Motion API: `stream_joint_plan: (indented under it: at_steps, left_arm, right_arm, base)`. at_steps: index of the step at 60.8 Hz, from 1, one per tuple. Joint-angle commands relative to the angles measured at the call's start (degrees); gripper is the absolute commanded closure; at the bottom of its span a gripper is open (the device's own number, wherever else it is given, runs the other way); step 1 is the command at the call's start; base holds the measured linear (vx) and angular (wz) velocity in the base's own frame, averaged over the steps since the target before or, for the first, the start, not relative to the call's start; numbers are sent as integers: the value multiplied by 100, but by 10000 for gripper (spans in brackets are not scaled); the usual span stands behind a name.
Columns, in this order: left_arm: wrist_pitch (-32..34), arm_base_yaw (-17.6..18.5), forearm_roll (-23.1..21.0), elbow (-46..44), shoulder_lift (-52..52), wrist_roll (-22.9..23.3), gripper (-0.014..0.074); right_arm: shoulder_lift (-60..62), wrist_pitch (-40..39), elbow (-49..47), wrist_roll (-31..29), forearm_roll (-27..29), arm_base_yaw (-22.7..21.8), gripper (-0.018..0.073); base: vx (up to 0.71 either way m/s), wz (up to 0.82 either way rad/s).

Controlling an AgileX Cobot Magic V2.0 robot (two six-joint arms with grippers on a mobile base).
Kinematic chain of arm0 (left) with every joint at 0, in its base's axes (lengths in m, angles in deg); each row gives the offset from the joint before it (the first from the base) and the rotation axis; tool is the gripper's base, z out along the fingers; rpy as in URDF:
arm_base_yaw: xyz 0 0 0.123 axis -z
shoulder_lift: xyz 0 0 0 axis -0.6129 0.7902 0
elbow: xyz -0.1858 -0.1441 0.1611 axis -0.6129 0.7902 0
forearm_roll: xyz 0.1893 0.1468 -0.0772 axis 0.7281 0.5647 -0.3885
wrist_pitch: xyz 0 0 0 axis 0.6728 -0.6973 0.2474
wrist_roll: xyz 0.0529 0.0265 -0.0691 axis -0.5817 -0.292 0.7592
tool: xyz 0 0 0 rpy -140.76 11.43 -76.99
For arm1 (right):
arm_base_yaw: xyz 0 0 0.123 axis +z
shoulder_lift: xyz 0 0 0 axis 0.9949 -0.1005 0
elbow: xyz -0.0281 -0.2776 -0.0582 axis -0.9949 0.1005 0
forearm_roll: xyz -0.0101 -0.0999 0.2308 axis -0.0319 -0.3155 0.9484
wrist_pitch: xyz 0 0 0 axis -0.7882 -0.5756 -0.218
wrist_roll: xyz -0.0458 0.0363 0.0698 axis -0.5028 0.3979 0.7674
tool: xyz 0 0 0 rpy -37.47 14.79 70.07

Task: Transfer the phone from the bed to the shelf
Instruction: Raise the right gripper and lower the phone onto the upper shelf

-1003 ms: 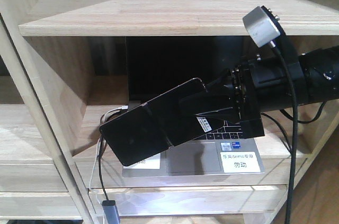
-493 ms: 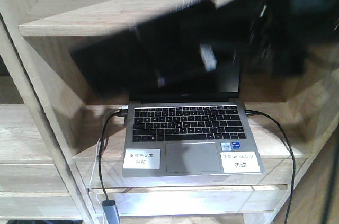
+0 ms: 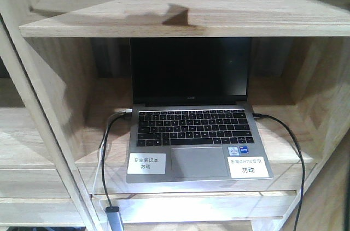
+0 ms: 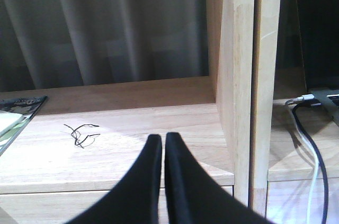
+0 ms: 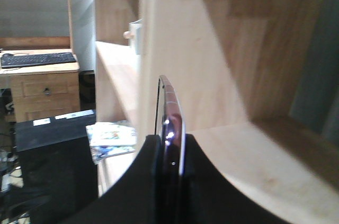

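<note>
The right gripper pinches the phone edge-on between its black fingers, the thin glossy rim standing upright. Behind it runs the pale wooden shelf, with magazines lying lower left.

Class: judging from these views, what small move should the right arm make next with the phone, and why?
Probably lower the phone flat onto the shelf. The right tool is shut on it, edge-on, with bare board beside it. The front view shows only a dark sliver at the top, so the arm seems to be above the laptop.
</note>
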Motion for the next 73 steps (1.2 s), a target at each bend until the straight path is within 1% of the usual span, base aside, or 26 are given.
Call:
stream_joint_plan:
  at_steps: [1,8,11,16,22,40,64,73]
  left_arm:
    - [412,-7,-52,-132,-38,33,595]
    - [412,-7,-52,-132,-38,33,595]
    - [412,-7,-52,-132,-38,33,595]
    - [412,-7,-52,-132,-38,33,595]
    - [412,-7,-52,-132,-38,33,595]
    - [412,-7,-52,-132,-38,33,595]
    - [412,-7,-52,-132,-38,33,595]
    - [412,-7,-52,-132,-38,33,595]
  right_arm:
    - [-170,-314,-503,17,535,-8,561]
    - [-606,-343,-950,17,705,113,561]
    - [-796,-419,-1104,17,681,202,561]
    - [-1132,-641,-1388,11,519,480,561]
    - [-1495,-899,-1621,17,482,626,561]
    - [-2283,-1536,-1723,12,577,638,561]
    - [-2775,-1705,-1723,-26,581,638,559]
    - [-2793,-1881,-1717,-26,537,627,526]
  base:
    - [0,0]
    - [0,0]
    - [0,0]
    - [0,0]
    - [0,0]
    - [0,0]
    - [0,0]
    - [0,0]
